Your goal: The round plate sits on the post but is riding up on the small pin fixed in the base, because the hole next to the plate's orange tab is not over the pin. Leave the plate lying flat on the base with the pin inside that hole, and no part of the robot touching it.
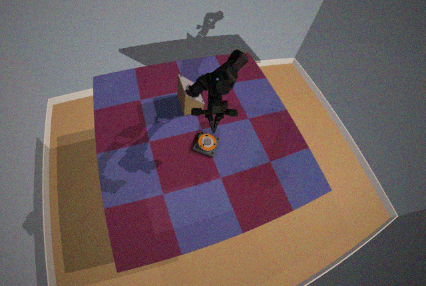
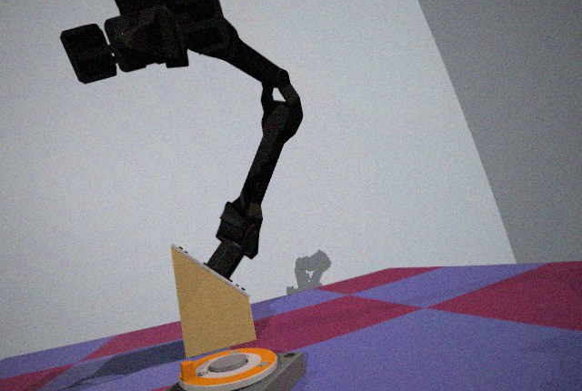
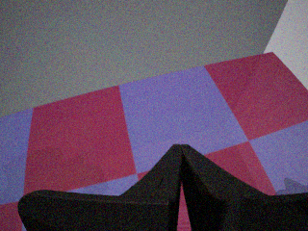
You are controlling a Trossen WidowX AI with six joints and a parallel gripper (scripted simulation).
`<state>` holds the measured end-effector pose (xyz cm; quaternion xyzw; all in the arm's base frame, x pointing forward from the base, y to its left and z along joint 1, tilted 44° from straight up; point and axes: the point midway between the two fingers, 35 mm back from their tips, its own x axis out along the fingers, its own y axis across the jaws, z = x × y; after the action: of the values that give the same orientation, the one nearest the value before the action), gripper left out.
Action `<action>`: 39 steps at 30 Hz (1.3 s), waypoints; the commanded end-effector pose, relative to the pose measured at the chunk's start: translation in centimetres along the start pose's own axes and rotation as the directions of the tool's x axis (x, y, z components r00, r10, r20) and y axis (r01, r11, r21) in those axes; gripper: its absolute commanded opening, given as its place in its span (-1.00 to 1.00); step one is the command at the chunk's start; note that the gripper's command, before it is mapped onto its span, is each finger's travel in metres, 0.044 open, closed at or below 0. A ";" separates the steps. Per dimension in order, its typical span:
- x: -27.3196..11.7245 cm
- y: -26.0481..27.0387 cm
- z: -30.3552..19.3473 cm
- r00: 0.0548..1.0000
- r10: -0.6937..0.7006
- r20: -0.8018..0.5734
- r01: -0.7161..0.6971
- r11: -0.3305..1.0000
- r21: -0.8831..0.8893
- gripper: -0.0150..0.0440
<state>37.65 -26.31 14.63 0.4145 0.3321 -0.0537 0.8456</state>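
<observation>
The round plate [image 1: 207, 148] [image 2: 268, 359], an orange ring with a paler middle, sits around the grey post [image 1: 207, 141] [image 2: 227, 362] on the dark grey base [image 1: 204, 152] [image 2: 292, 371]. Its orange tab [image 2: 186, 369] stands at the plate's left edge in the exterior view. The plate looks slightly raised off the base there; the pin cannot be made out. My gripper [image 1: 213, 130] [image 3: 180, 151] is shut and empty. It hangs high above the table, well clear of the plate; in the exterior view it points roughly toward the camera. The wrist view does not show the plate.
A wooden wedge-shaped mount [image 1: 188, 106] [image 2: 214, 315] carries the arm and stands close behind the base. The red and blue checkered mat [image 1: 192, 210] [image 2: 516, 293] lies under both. A pale rim [image 1: 347, 132] runs around the tan surface.
</observation>
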 end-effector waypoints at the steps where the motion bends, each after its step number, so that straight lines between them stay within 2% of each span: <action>1: 3.6 -0.6 -4.2 0.987 -0.009 -0.164 0.000 0.999 -0.052 -0.49; 3: 6.5 -1.0 -8.6 0.946 -0.017 -0.323 -0.023 0.993 -0.118 -0.49; 7: 9.5 -1.2 -15.6 0.835 -0.020 -0.550 -0.101 0.977 -0.190 -0.49; 9: 10.1 -1.0 -17.3 0.798 -0.016 -0.603 -0.127 0.973 -0.194 -0.49; 12: 11.5 -0.3 -22.8 0.654 -0.004 -0.756 -0.215 0.958 -0.191 -0.49; 18: 11.5 -0.5 -23.4 0.642 -0.003 -0.767 -0.222 0.957 -0.189 -0.49; 27: 14.4 -0.6 -27.0 0.641 -0.001 -0.767 -0.223 0.957 -0.188 -0.49; 39: 13.8 -1.7 -27.6 0.641 -0.002 -0.767 -0.222 0.957 -0.188 -0.49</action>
<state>34.01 -4.39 -6.66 0.3002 0.6335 0.2217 0.6778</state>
